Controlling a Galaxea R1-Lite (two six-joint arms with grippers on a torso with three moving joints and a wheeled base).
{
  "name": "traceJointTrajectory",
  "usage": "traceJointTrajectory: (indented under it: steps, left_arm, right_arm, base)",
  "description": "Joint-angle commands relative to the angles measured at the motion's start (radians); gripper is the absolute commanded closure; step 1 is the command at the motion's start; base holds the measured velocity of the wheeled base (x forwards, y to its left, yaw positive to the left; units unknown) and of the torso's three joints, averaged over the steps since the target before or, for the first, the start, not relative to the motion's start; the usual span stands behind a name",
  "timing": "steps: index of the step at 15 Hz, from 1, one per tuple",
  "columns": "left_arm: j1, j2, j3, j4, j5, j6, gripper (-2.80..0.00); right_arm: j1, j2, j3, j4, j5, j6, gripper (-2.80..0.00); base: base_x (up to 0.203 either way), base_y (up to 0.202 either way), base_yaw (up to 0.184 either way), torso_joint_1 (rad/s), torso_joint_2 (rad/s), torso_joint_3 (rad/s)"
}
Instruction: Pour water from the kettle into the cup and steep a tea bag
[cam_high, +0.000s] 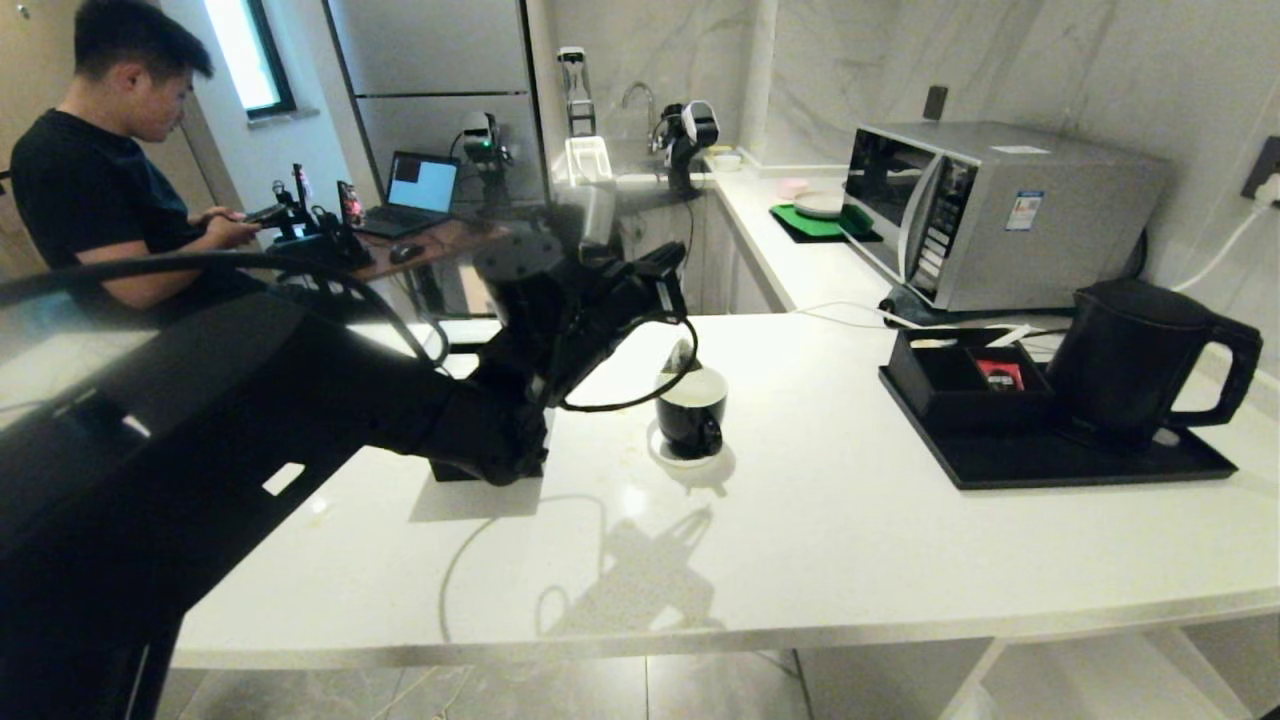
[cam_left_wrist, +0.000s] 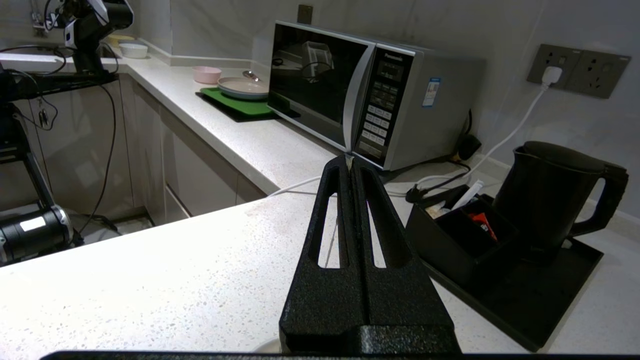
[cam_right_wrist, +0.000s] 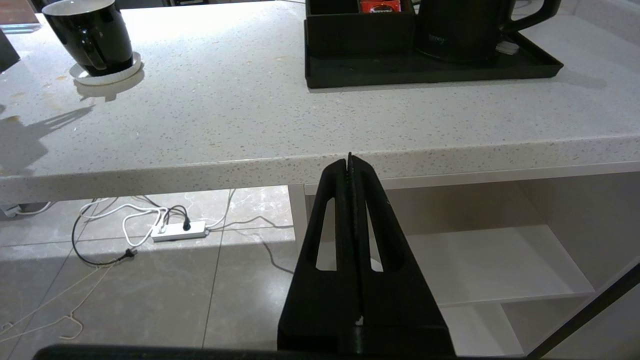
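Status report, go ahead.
Left claw shut, over the cup. Right claw shut, below counter edge. Kettle on tray, untouched. Nothing in the way.

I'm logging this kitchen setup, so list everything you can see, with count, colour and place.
kettle: one, matte black, on the tray's right part
tray: one, black, right side of the counter
compartment box: one, black, on the tray left of the kettle, holding a red packet
cup: one, black with white inside, on a white coaster mid-counter
microwave: one, silver, back counter
green mat: one, with a plate on it, left of the microwave
laptop: one, open, on the far desk
person: one, black shirt, seated far left
left gripper: shut, above the counter by the cup
right gripper: shut, below the counter's front edge
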Motion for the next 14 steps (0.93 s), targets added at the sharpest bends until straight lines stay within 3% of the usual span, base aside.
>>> traceJointTrajectory:
  steps: [1, 14]
  left_arm:
    - [0.0, 0.005, 0.0, -0.007, -0.001, -0.002, 0.0]
    - [0.065, -0.053, 0.005, -0.002, -0.001, 0.0, 0.0]
  right_arm:
    - [-0.001, 0.001, 0.0, 0.0, 0.0, 0.0, 0.0]
    - [0.0, 0.001, 0.0, 0.0, 0.0, 0.0, 0.0]
  base:
    - [0.0, 0.0, 0.0, 0.0, 0.0, 0.0]
    - [0.0, 0.0, 0.0, 0.0, 0.0, 0.0]
